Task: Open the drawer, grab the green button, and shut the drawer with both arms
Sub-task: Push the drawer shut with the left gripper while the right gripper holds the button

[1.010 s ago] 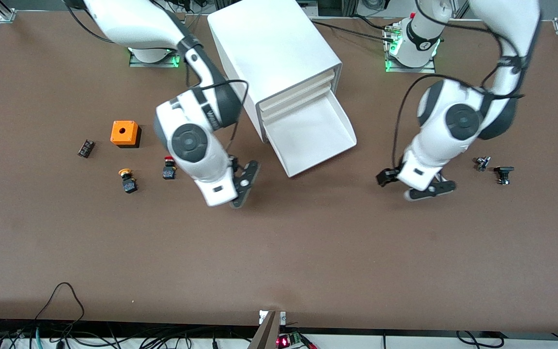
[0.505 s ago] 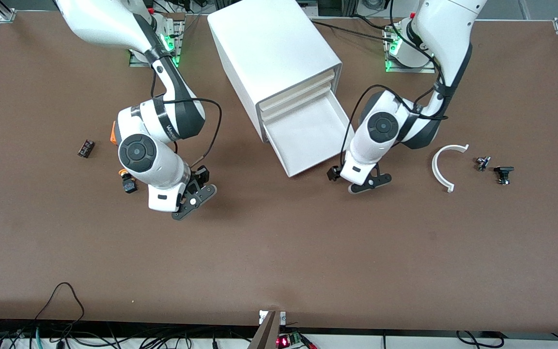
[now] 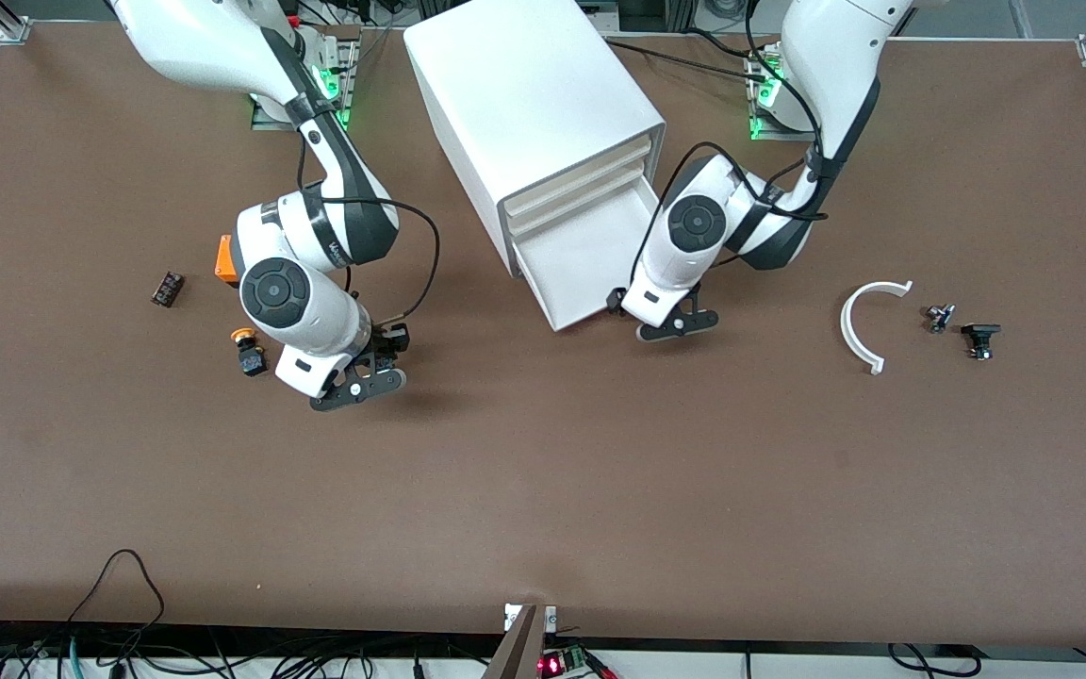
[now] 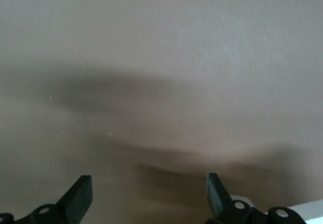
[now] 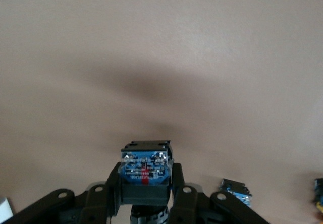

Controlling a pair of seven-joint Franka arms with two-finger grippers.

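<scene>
The white cabinet [image 3: 534, 94] stands at the table's back middle. Its lowest drawer [image 3: 590, 259] is pulled out and its tray shows nothing inside. My right gripper [image 3: 357, 387] hangs well above the table, between the cabinet and the right arm's end. It is shut on the button [image 5: 145, 164]; only the black-and-blue body shows between the fingers [image 5: 176, 183], the cap is hidden. My left gripper [image 3: 675, 325] is open and empty, low at the drawer's front corner toward the left arm's end. A white edge of the drawer [image 4: 308, 209] shows beside my left gripper [image 4: 149, 196].
An orange box [image 3: 222, 259] is partly hidden by the right arm. An orange-yellow-capped button [image 3: 246, 354] and a small dark part [image 3: 167, 288] lie near it. A white curved piece [image 3: 862, 325] and two small dark parts [image 3: 939, 318] [image 3: 979, 339] lie toward the left arm's end.
My left gripper has moved from over the white curved piece to the drawer's front corner. My right gripper has swung away from the drawer toward the right arm's end, still holding the button.
</scene>
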